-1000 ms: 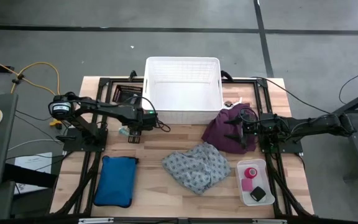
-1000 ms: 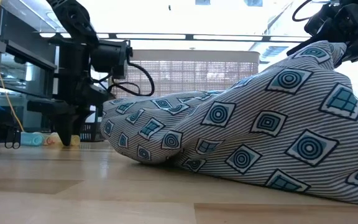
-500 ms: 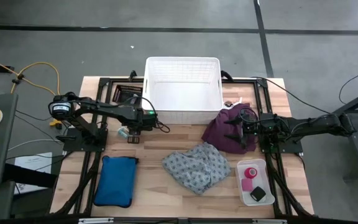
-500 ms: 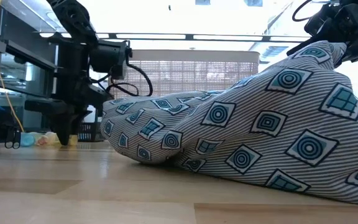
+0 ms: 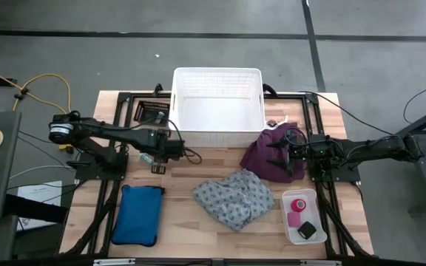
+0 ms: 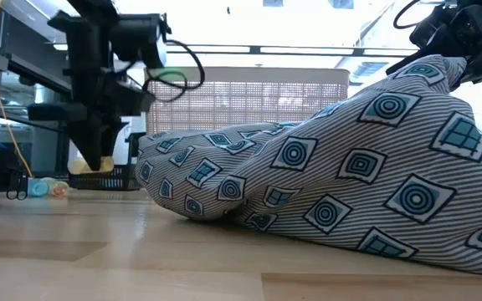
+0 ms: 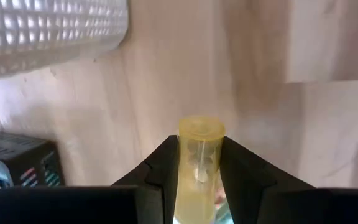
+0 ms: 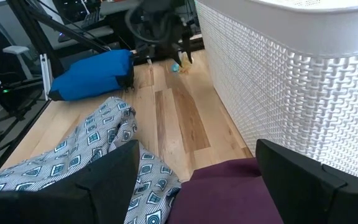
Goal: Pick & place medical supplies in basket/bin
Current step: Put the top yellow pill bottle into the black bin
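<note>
— Start at the left: what's that arm got?

— The left gripper (image 7: 197, 180) has its fingers clamped on the small clear bottle (image 7: 199, 163), yellowish with a yellow cap, held just above the wood near the front left corner of the white basket (image 5: 218, 106). A blue pouch (image 5: 139, 213) lies on the table nearer us, well apart from it.

— And the middle?

— The grey patterned cloth (image 5: 235, 196) sits in a heap in front of the basket, the purple cloth touching it.

— The right side?

— The purple cloth (image 5: 266, 158) is bunched by the basket's right front corner. The right gripper (image 5: 281, 157) hovers over it, fingers spread wide, holding nothing. Nearer us, a clear tray (image 5: 302, 215) holds the pink tape roll (image 5: 297, 206) and the small black block (image 5: 308, 230).
</note>
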### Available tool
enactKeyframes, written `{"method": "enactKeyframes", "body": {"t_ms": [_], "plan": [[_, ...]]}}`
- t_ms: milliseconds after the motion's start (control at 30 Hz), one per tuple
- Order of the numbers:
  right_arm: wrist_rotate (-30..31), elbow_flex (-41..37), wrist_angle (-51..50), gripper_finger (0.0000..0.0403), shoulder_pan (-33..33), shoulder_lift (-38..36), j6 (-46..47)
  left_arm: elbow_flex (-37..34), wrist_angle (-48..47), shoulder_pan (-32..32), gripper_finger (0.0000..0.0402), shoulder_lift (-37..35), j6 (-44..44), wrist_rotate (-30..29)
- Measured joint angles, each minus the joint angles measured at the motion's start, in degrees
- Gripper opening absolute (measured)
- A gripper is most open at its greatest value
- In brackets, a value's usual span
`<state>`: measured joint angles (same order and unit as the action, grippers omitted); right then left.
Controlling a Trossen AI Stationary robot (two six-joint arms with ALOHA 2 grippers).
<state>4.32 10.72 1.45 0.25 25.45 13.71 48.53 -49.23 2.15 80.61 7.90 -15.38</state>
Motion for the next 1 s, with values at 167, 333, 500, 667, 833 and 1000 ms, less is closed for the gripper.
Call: {"method": "enactKeyframes", "body": {"t_ms": [167,333,500,667,833,1000], "plan": [[0.00,0.00,0.00,0.0309,0.00,-0.02,0.00,0.20,-0.58,-2.99,0.0093,-1.39,-3.84,-0.30],[0.02,0.00,0.00,0.0309,0.00,-0.02,0.00,0.20,-2.92,-3.82,0.0093,-4.14,-7.89,-0.45],[0.00,0.00,0.00,0.0309,0.00,0.00,-0.01,0.20,-4.98,-4.94,0.0093,-10.06,-12.12,-3.21],[0.00,0.00,0.00,0.0309,0.00,0.00,0.00,0.20,-7.62,-3.85,0.0093,-15.46,-19.22,-7.73],[0.00,0.00,0.00,0.0309,0.00,0.00,-0.01,0.20,-10.06,0.07,0.0093,-17.97,-29.27,-10.31],[-0.02,0.00,0.00,0.0309,0.00,0.00,-0.02,0.20,-11.37,7.79,0.0093,-18.20,-37.23,-10.46]]}}
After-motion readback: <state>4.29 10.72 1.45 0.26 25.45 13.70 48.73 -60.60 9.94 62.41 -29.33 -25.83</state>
